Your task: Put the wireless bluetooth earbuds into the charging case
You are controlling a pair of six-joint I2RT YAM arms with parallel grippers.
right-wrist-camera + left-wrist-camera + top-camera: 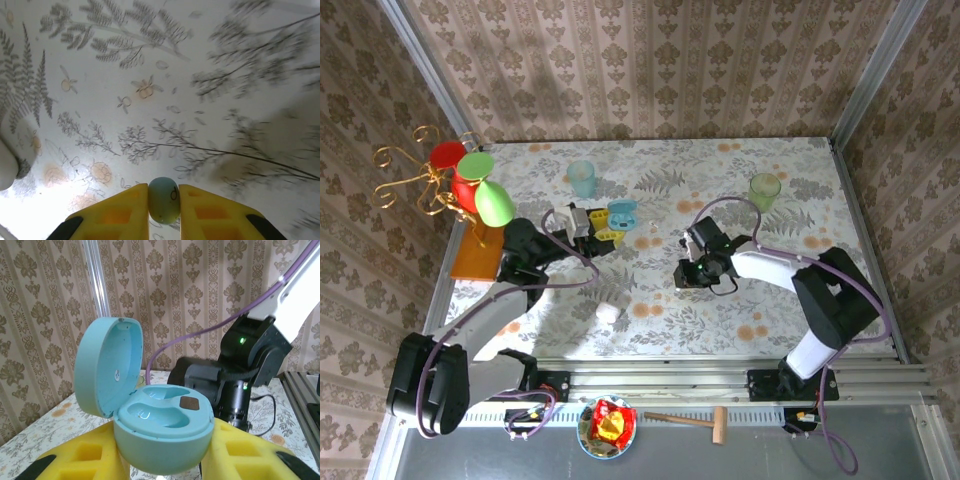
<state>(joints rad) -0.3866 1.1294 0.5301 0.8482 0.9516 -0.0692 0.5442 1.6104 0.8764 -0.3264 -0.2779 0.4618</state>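
Observation:
My left gripper (pixel 603 228) (pixel 162 462) is shut on the light blue charging case (pixel 623 212) (pixel 165 432), its yellow fingers (pixel 85 460) pressing the case's lower sides. The lid stands open to the back, and both moulded wells are bare. My right gripper (pixel 686 275) (pixel 164 212) hovers over the flowered tablecloth (pixel 165 75), right of the case. It is shut on a small pale blue oval earbud (pixel 164 200) with a dark mark, the same colour as the case. The earbud sits upright between the yellow fingertips (pixel 125 215).
A white rounded thing (pixel 608 312) (pixel 6 170) lies on the cloth between the arms. A blue cup (pixel 582 178) and a green cup (pixel 764 188) stand at the back. A wire stand with coloured glasses (pixel 470 185) and a wooden board (pixel 478 257) sit at the left edge.

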